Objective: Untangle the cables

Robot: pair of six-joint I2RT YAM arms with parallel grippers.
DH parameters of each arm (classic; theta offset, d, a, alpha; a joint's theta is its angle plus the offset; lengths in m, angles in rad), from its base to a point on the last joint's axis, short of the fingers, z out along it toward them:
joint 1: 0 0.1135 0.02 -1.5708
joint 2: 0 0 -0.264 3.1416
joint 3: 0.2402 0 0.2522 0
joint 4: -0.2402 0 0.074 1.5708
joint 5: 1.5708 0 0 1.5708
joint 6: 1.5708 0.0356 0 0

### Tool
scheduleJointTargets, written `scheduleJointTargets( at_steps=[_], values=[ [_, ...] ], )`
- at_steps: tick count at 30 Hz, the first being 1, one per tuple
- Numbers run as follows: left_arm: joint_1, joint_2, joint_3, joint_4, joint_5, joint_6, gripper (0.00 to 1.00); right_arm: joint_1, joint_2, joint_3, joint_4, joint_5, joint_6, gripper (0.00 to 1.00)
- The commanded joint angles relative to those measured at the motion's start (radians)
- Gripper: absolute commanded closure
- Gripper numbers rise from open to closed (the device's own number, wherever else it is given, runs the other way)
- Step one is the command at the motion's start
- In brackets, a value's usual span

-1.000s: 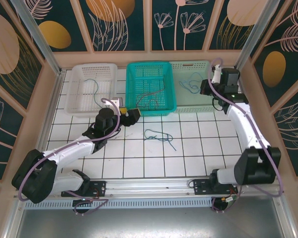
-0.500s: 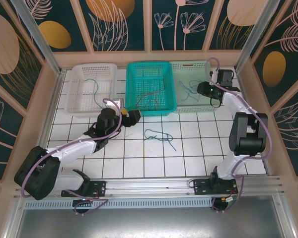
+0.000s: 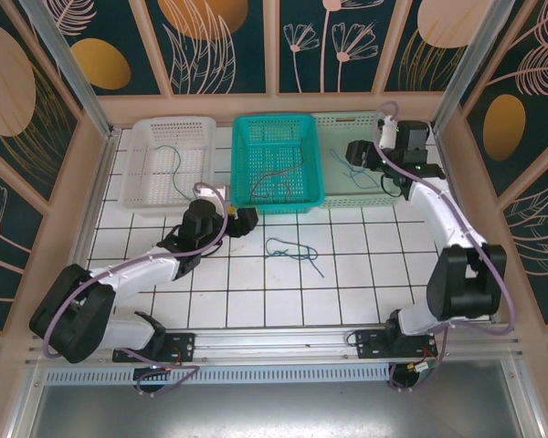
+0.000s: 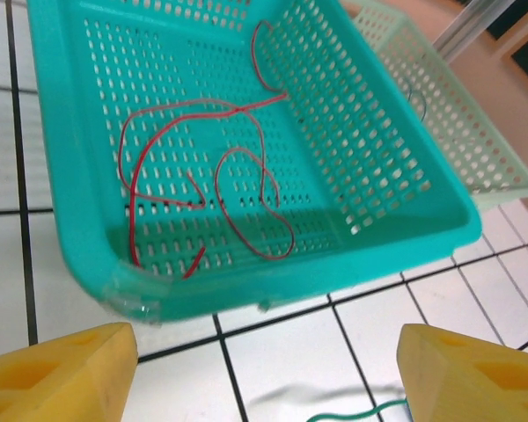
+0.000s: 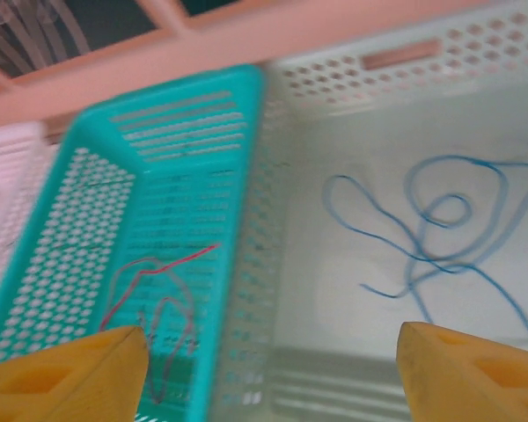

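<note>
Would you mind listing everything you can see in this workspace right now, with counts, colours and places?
white basket: one, white, far left of the table
teal basket: one, teal, far middle
pale green basket: one, pale green, far right
red cables: loose bunch, count unclear, red, in the teal basket
blue cable: one tangle, blue, in the pale green basket
thin cable: one, dark, in the white basket
tangled cables: count unclear, green and blue, on the tiles in front of the teal basket
table: one, white tiles
left gripper: one, yellow fingers, open, by the teal basket's near edge
right gripper: one, yellow fingers, open, over the pale green basket
</note>
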Motion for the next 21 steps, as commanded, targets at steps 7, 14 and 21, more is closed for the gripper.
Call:
scheduleJointTargets(
  at_steps=[7,14,21],
  values=[
    [-0.05,0.099,0.028,-0.074,0.11,0.04,0.31,0.163,-0.184,-0.241,0.005,-0.022,0.052,0.34],
    [-0.062,0.223,0.062,-0.06,0.2,0.027,0.41,0.162,-0.3,-0.39,0.109,-0.043,0.122,0.35],
    [-0.08,0.309,0.094,-0.036,0.272,0.018,0.45,0.162,-0.287,-0.387,0.11,-0.042,0.128,0.34]
  ],
)
